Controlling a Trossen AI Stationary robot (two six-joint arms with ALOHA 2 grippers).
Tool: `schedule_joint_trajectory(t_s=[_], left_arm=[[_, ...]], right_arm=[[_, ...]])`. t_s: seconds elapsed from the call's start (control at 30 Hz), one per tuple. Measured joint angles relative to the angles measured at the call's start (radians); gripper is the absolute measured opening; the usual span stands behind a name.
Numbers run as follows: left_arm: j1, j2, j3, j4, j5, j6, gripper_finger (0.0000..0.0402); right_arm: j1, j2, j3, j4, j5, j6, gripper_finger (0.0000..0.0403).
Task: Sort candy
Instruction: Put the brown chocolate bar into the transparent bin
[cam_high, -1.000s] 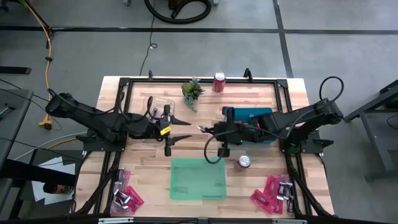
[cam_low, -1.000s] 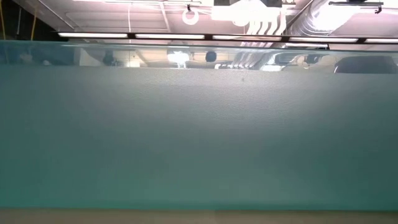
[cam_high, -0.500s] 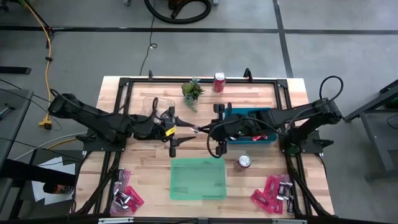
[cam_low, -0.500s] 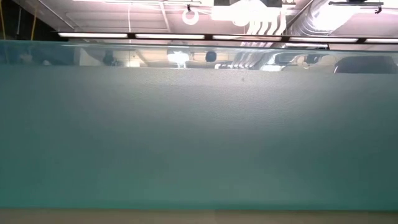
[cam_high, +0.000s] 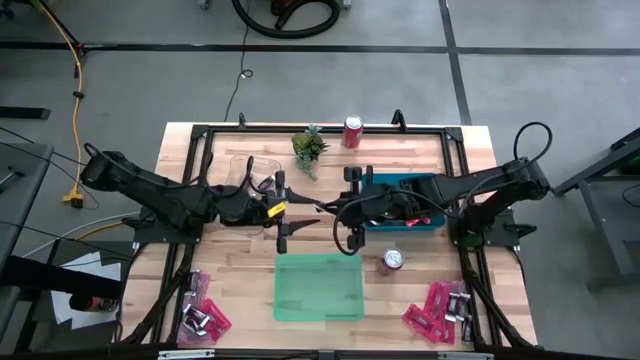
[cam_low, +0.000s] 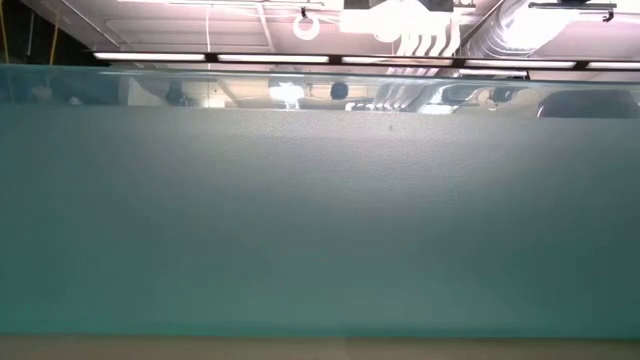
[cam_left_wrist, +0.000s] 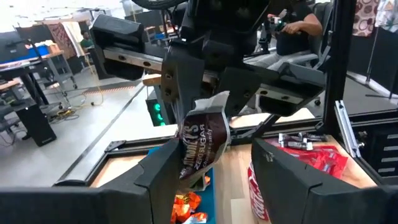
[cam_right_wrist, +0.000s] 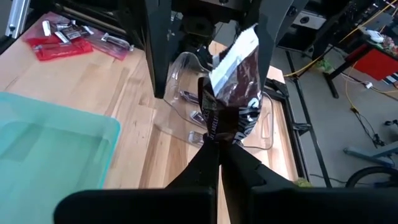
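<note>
Right fingers (cam_right_wrist: 214, 146) pinching brown candy packet (cam_right_wrist: 233, 87), wooden table (cam_high: 230, 300), grey floor (cam_high: 150, 80)

Dark brown candy packet (cam_left_wrist: 202, 146) — "ZERO SUGAR" readable; other print illegible.

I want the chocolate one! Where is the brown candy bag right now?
The brown candy bag hangs mid-table in the right gripper, above the wood beside the green tray; the left gripper faces it, open.
</note>
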Motion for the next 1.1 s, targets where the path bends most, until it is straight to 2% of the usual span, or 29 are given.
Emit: schedule_joint_trajectory(t_s=[0.17, 0.4, 0.73, 0.8, 0.87, 0.97, 1.1], left_arm=[[0.001, 0.0, 0.0, 0.001, -0.003, 0.001, 0.0155], [0.005, 0.0, 0.0, 0.005, -0.008, -0.003, 0.0099], [0.013, 0.0, 0.0, 0.039, 0.031, 0.025, 0.0091], [0.021, 0.0, 0.0, 0.037, 0.024, -0.023, 0.0067], [0.028, -0.004, 0.0, 0.035, -0.001, -0.073, 0.0026], [0.041, -0.031, 0.0, 0.014, -0.025, -0.085, 0.0011], [0.057, -0.098, 0.0, -0.094, -0.08, -0.064, 0.0003]], right_arm=[[0.001, 0.0, 0.0, 0.005, -0.006, 0.0, 0.0], [0.017, 0.0, 0.0, 0.026, -0.048, 0.006, 0.0], [0.035, 0.0, 0.0, 0.06, -0.035, 0.024, 0.0], [0.034, 0.0, 0.0, 0.059, -0.02, 0.061, 0.0], [0.034, -0.003, 0.0, 0.051, 0.007, 0.128, 0.0005], [0.029, -0.024, 0.0, 0.015, 0.015, 0.196, 0.0036], [0.026, -0.054, 0.0, -0.036, 0.073, 0.256, 0.0116]])
